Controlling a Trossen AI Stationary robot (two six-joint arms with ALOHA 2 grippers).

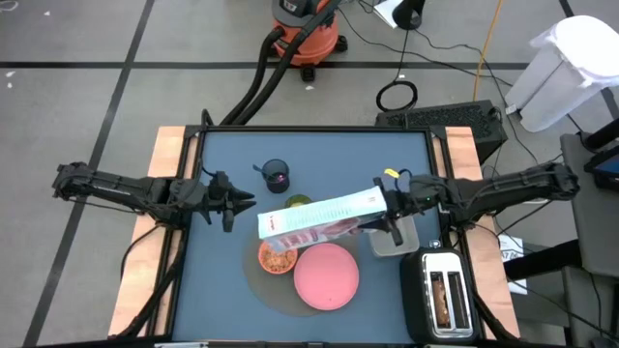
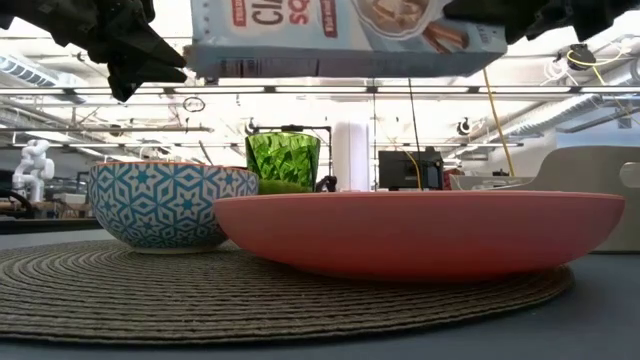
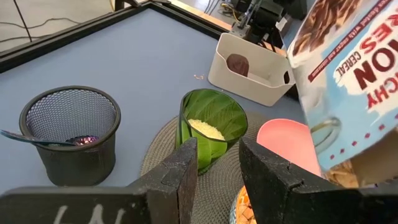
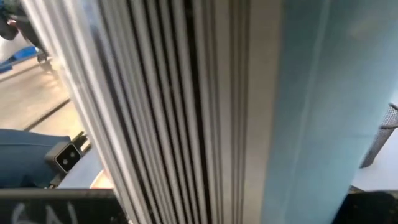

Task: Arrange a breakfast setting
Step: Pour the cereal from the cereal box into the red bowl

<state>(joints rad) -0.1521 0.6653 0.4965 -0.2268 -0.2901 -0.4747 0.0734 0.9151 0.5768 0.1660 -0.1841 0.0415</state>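
Note:
The cereal box (image 1: 319, 220) hangs lying on its side above the small orange bowl (image 1: 276, 258) and the green cup (image 1: 298, 202), with my right gripper (image 1: 390, 211) shut on it. The bowl holds cereal and stands beside the pink plate (image 1: 326, 275) on the round grey mat (image 1: 261, 290). My left gripper (image 3: 217, 180) hovers open and empty to the left of the box. It faces the green cup (image 3: 208, 127) and a dark mesh cup (image 3: 69, 134) that holds the purple spoon (image 3: 37, 138). A dark red fruit (image 3: 238, 63) lies in the off-white tub (image 3: 249, 74). My right gripper holds the cereal box by its right end (image 1: 375, 205), coming in about level from the table's right side. The box fills the right wrist view and hides the fingers there. The box (image 2: 340, 35) is lifted clear, roughly level, with its free end over the bowl (image 2: 160, 205).
A black toaster (image 1: 443, 295) with toast in one slot stands at the near right corner. The off-white tub (image 1: 392, 240) sits just below my right gripper. Bare blue table (image 1: 222, 280) lies left of the mat and along the far edge.

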